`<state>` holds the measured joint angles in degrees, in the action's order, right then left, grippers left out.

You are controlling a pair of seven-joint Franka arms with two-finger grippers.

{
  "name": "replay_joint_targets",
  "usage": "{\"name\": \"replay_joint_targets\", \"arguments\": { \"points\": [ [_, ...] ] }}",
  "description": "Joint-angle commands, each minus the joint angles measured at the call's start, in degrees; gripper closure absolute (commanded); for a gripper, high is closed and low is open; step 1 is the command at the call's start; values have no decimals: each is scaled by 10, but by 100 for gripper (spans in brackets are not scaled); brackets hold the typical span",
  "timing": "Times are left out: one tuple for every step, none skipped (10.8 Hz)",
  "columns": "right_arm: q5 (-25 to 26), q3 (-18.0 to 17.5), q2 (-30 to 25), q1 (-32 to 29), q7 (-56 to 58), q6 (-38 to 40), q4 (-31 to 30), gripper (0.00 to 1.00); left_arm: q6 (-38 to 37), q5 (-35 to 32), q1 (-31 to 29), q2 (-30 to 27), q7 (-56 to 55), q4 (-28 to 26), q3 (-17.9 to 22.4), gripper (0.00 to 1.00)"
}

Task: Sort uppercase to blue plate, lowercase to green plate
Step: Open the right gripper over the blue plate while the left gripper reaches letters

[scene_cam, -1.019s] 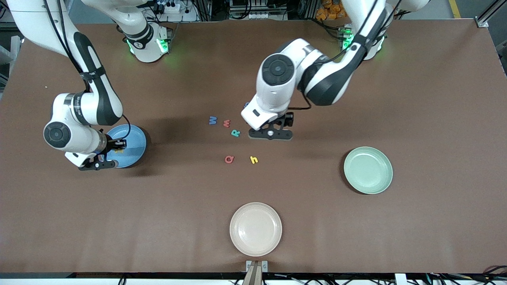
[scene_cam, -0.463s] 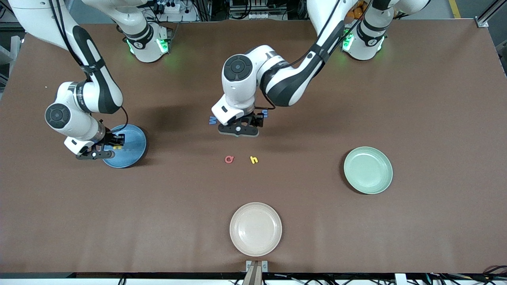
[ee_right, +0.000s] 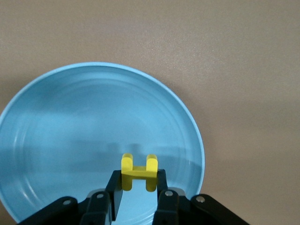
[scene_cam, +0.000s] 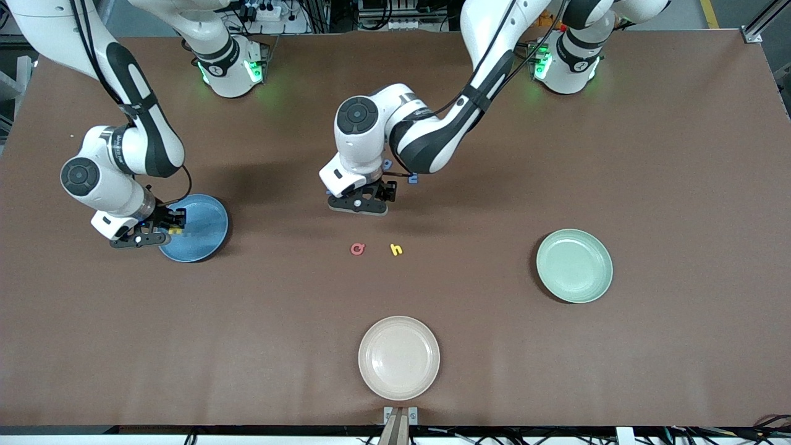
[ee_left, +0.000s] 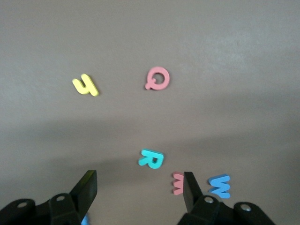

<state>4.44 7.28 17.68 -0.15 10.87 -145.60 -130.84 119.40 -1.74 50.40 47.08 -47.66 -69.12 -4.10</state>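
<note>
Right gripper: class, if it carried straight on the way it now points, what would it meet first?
The right gripper, shut on the yellow H, points down over the blue plate. It would most likely meet the plate's inner floor first, though its height above the plate is unclear.

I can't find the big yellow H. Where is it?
The yellow H is pinched in the right claw, over the blue plate at the right arm's end of the table.

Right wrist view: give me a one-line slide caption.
Right tool shut on the yellow H, poised over the blue plate.
</note>
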Motion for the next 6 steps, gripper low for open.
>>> {"name": "replay_joint_targets", "arguments": {
  "points": [
    [5,-5,5,-11,11,-24,-7,49,7,12,19,23,-54,28,7,18],
    [5,-5,2,-13,11,-20,-7,38,7,27,23,24,-68,28,9,22],
    [5,-4,0,-19,11,-18,-7,33,6,31,25,28,-75,26,9,24],
    [5,-5,-6,-19,10,-7,-6,33,6,33,33,33,-83,26,9,26],
    [5,-5,-16,-19,8,31,-1,30,7,33,37,41,-85,27,9,29],
    [4,-5,-23,-16,6,57,8,29,7,33,37,48,-84,27,10,31]
  ]
}}
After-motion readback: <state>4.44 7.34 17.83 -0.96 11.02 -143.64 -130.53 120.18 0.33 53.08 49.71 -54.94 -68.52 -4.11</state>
